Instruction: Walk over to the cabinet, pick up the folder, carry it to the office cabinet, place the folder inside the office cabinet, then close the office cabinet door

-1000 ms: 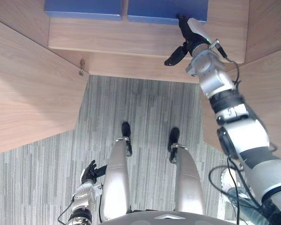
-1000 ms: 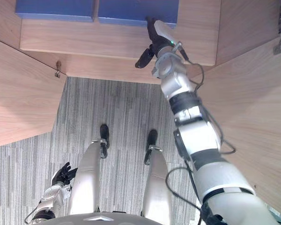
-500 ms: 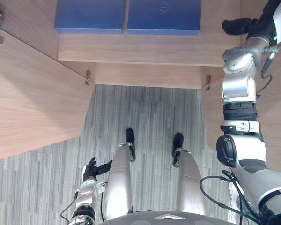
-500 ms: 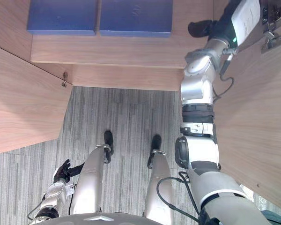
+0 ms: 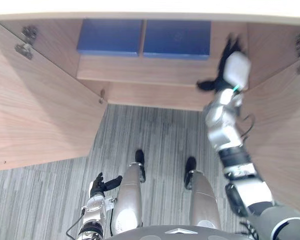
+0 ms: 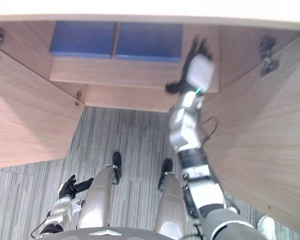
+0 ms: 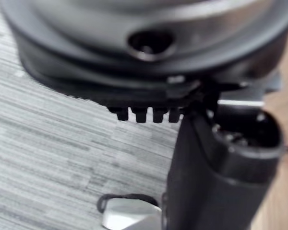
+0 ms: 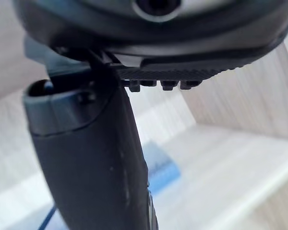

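Hovering empty with fingers spread, the right hand is just right of the folder, not touching it; the folder lies on the cabinet shelf beside a second blue folder. In the right wrist view, the folder's blue shows past the thumb. The left hand hangs low, fingers relaxed and holding nothing.

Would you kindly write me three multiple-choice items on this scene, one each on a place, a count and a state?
1. The folders lie: A on the cabinet shelf; B on a desk; C in a drawer.
2. Blue folders in sight: A one; B two; C four.
3. The cabinet doors are: A both shut; B both open; C one open.
Key: 1 A, they rest side by side on the shelf; 2 B, two blue covers show; 3 B, both doors swing outward.
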